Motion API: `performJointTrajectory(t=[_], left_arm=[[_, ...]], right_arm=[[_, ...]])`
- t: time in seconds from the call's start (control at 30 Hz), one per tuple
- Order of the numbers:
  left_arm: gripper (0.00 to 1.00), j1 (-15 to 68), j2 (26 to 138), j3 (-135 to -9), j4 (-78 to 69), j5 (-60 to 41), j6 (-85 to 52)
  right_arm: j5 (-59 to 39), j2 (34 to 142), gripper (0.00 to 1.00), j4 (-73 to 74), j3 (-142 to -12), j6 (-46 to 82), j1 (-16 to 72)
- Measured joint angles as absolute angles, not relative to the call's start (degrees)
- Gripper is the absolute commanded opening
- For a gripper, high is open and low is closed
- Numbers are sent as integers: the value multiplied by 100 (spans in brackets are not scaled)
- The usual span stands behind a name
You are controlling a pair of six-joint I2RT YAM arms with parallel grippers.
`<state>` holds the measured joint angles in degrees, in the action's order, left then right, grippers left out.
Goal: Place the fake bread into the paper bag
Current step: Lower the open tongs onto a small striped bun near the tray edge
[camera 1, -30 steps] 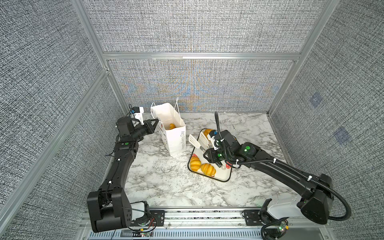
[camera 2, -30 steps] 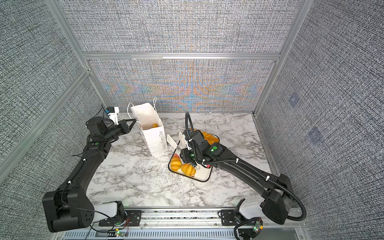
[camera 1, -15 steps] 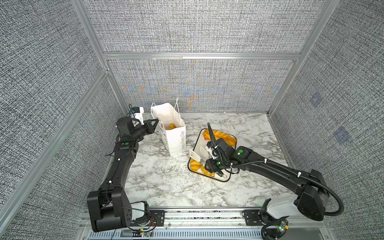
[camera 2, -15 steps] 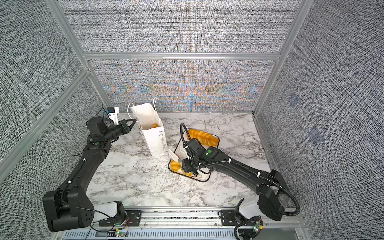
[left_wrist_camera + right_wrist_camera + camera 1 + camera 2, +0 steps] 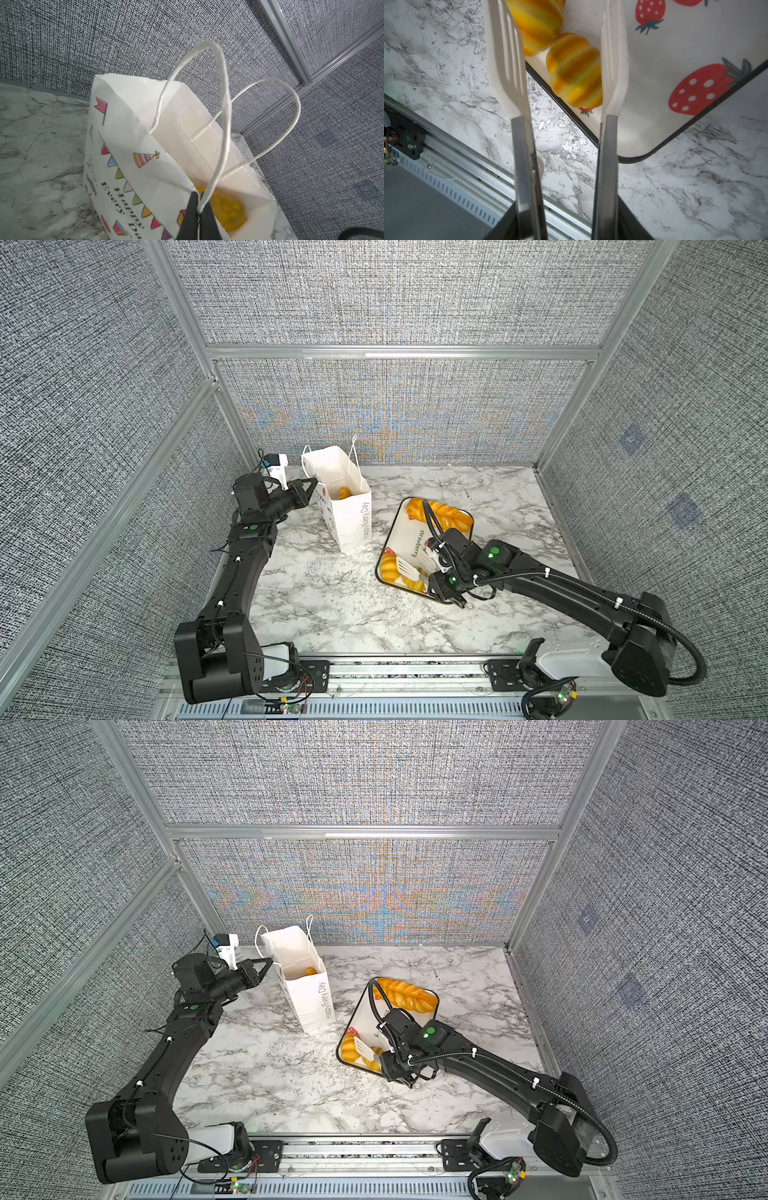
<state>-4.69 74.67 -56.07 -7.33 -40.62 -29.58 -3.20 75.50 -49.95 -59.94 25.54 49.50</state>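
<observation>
One croissant [image 5: 575, 70] lies along the tray [image 5: 675, 41] rim between parted tongs [image 5: 508, 62]; right gripper [image 5: 434, 572] clamps them, left gripper [image 5: 198, 209] pinches bag handle [image 5: 223, 104]

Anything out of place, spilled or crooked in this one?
Nothing spilled. The strawberry tray sits skewed to the table edge. The paper bag stands, left gripper pinching its handle; the right gripper holds tongs at the croissants.

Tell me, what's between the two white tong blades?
A small orange croissant on the strawberry tray, seen between the tongs in the right wrist view.
</observation>
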Motion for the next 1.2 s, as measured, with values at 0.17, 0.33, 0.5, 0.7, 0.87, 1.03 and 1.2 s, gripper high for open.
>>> performJointTrajectory(t=[0.17, 0.33, 0.5, 0.7, 0.87, 1.03, 1.2], left_arm=[[0, -469, 7478, -5590, -764, -4064, -2958], [0, -469, 7496, -5590, -773, -4066, -2961], [0, -469, 7502, -5586, -790, -4066, -2963], [0, -469, 7502, -5586, -801, -4066, -2965], [0, -469, 7505, -5581, -801, -4066, -2995], [0, -469, 7505, -5581, -803, -4066, -2995], [0, -469, 7511, -5581, -803, -4069, -2995]], right_arm=[[-285, 7500, 54, -5098, -5951, 2517, 4950], [-242, 7553, 55, -5240, -5885, 2469, 4952], [-220, 7570, 55, -5277, -5878, 2405, 4950], [-222, 7625, 55, -5315, -5841, 2346, 4950], [-231, 7703, 55, -5312, -5839, 2322, 4950], [-294, 7771, 56, -5280, -5793, 2281, 4950], [-329, 7848, 56, -5194, -5760, 2279, 4952]])
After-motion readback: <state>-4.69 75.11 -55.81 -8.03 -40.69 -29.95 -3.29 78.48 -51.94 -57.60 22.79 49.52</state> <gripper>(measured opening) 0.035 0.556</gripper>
